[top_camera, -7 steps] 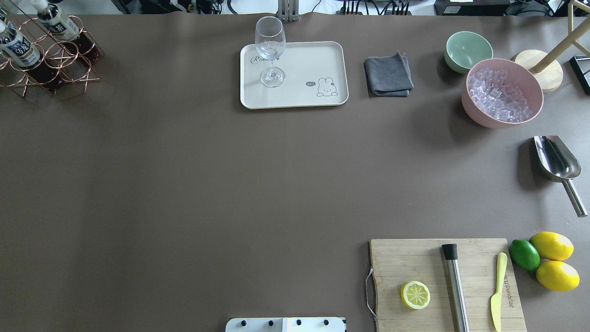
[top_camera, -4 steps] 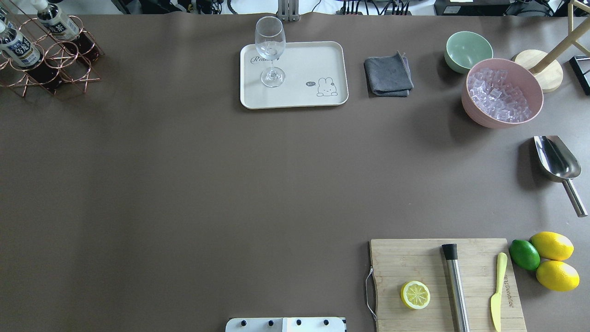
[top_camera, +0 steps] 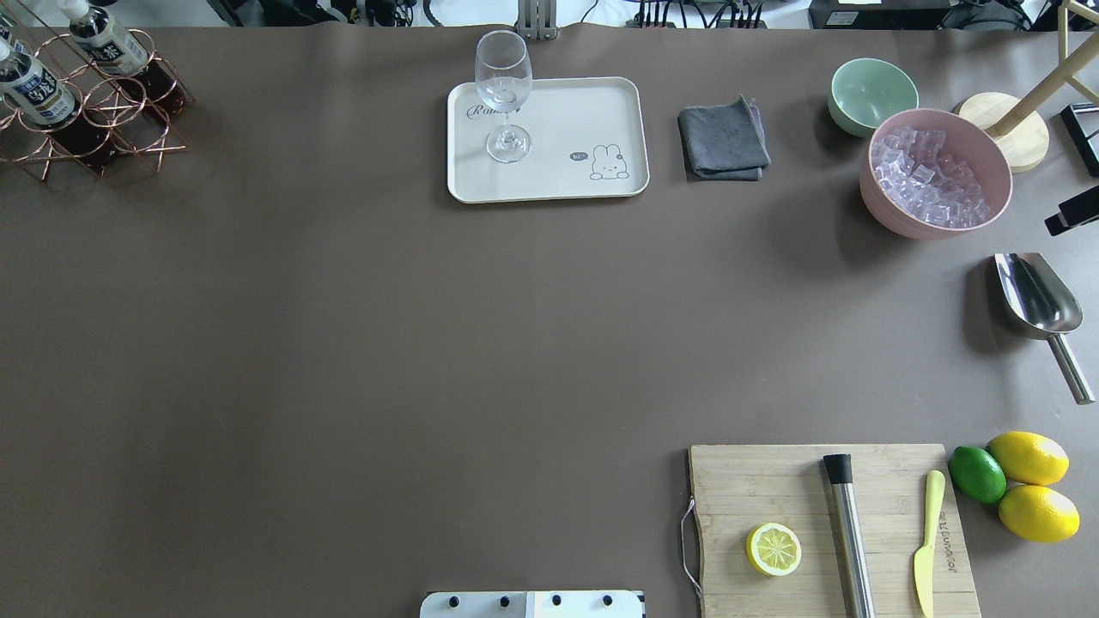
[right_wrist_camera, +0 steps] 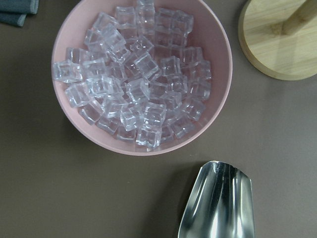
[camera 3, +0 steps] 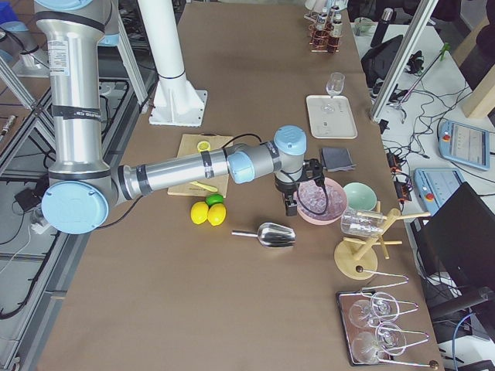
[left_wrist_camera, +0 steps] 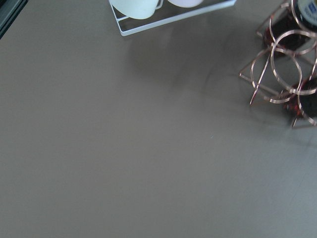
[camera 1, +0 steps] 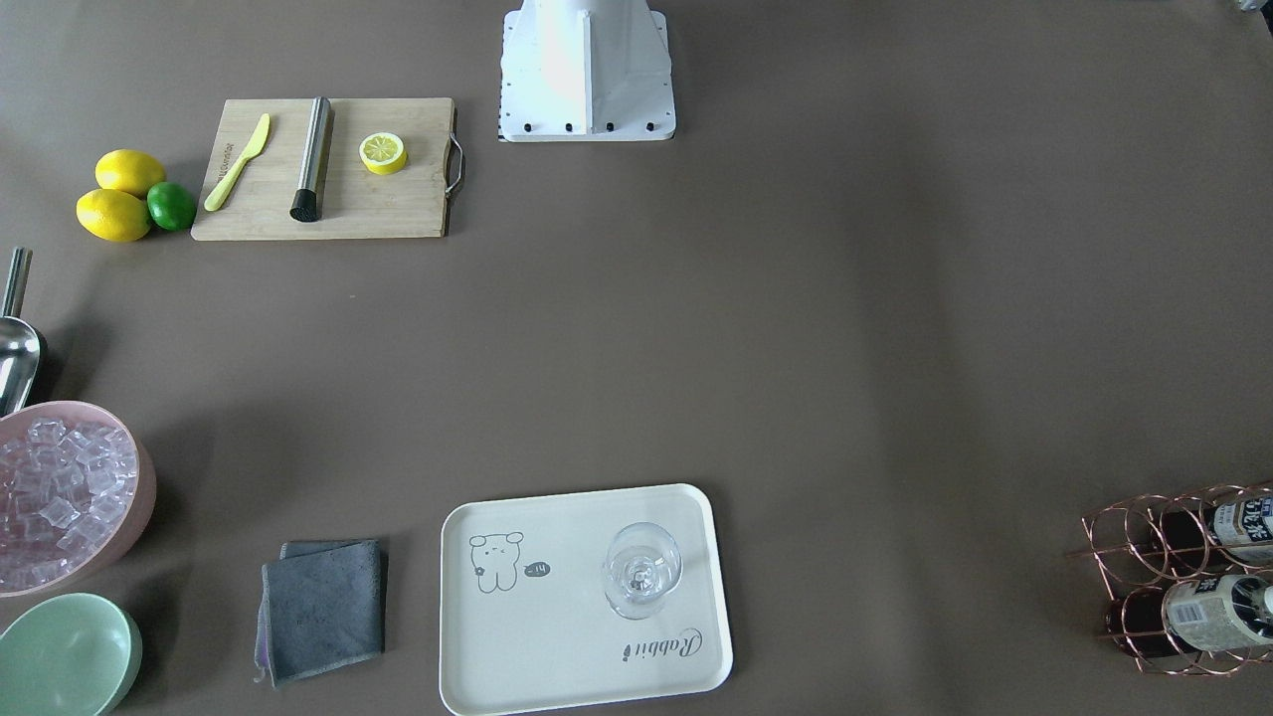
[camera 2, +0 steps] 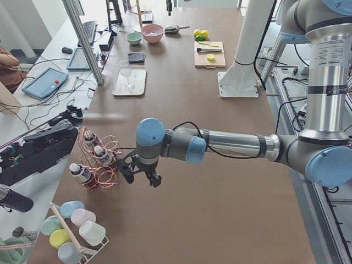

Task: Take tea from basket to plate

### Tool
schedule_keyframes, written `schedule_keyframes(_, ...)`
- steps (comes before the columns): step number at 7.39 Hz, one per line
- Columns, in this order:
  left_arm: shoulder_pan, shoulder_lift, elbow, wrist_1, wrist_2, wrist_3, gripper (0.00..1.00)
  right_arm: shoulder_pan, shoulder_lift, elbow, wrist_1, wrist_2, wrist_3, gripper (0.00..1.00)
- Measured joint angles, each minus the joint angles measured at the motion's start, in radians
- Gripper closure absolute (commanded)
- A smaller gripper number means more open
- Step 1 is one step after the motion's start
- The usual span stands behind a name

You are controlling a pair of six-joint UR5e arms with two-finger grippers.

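Several tea bottles (top_camera: 34, 93) crowd the basket (top_camera: 129, 113); left gripper (camera 2: 142, 177), close by, cld snag wire & tip it. Fingers on it & right gripper (camera 3: 298, 198): open.

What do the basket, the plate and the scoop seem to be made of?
The basket: thin metal wire, shiny copper-rose finish, see-through rings. The plate: probably plastic or melamine, matte cream, printed cartoon. The scoop: polished steel, likely; mirror-like reflections.
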Motion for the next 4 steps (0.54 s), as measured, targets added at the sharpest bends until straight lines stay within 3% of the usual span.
schedule_keyframes(2, 0.052, -0.112, 0.041, -0.018, 0.005, -0.302, 0.02, -0.081, 0.052, 0.012, 0.013, 0.002, -0.001, 0.0)
schedule_keyframes(4, 0.062, -0.204, 0.112, -0.053, 0.006, -0.457, 0.02, -0.156, 0.117, 0.009, 0.021, 0.0, 0.004, 0.0)
